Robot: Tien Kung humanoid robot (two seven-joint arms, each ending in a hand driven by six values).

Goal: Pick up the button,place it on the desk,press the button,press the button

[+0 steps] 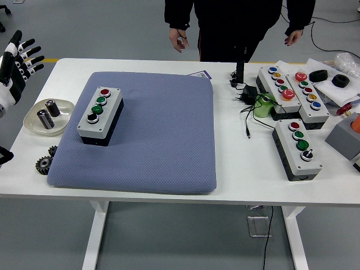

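Blue-grey textured mat (163,135), white table (242,169).

White table (236,169) on white legs; grey floor (84,28), black cables

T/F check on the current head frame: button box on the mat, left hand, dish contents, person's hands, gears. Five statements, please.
1. The button box sits on the blue mat. True.
2. The left hand grips the button box. False: it is raised at the table's left edge, fingers spread, holding nothing and well apart from the box.
3. The dish holds two dark cylinders. True.
4. The person's hands rest on the mat. False: both hang beyond the table's far edge, touching nothing on it.
5. The gears lie on top of the mat. False: they lie on the white table, against the mat's left edge, near its front corner.
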